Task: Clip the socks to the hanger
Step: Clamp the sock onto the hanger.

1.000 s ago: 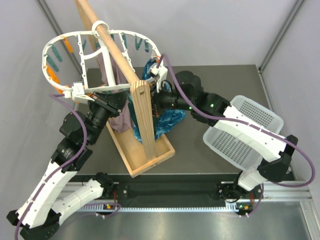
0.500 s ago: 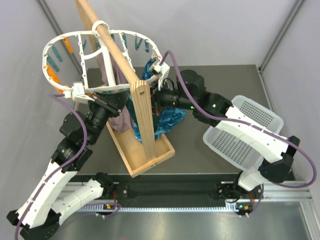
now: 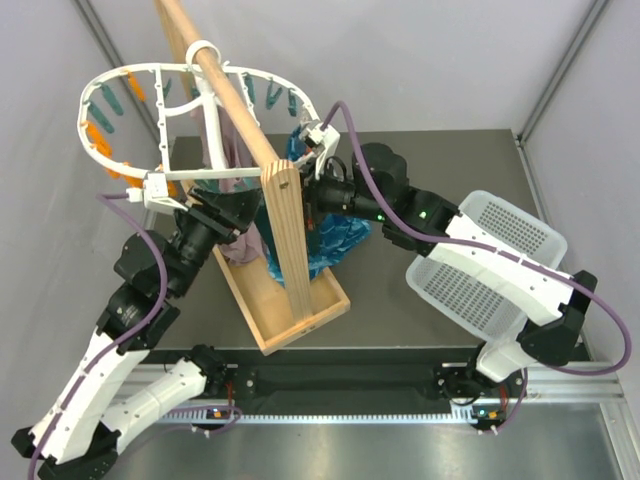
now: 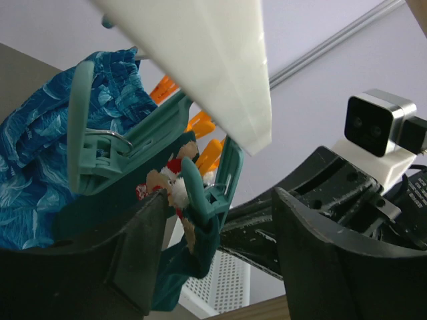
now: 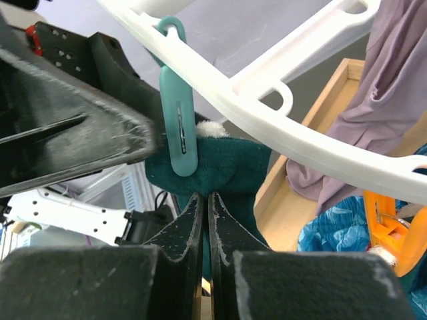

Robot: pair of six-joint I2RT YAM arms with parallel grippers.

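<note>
My left gripper [image 4: 220, 203] stands open beside the peg [image 5: 179, 127]. My right gripper [image 5: 205, 207] pinches the sock [image 5: 223, 167] hanging from that peg on the hanger's [image 5: 320, 157] rim. If I tug down, the sock could slip out.

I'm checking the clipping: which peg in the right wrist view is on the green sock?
The teal peg, overlapping the top edge of the sock; the orange peg hangs further right, clear of it.
</note>
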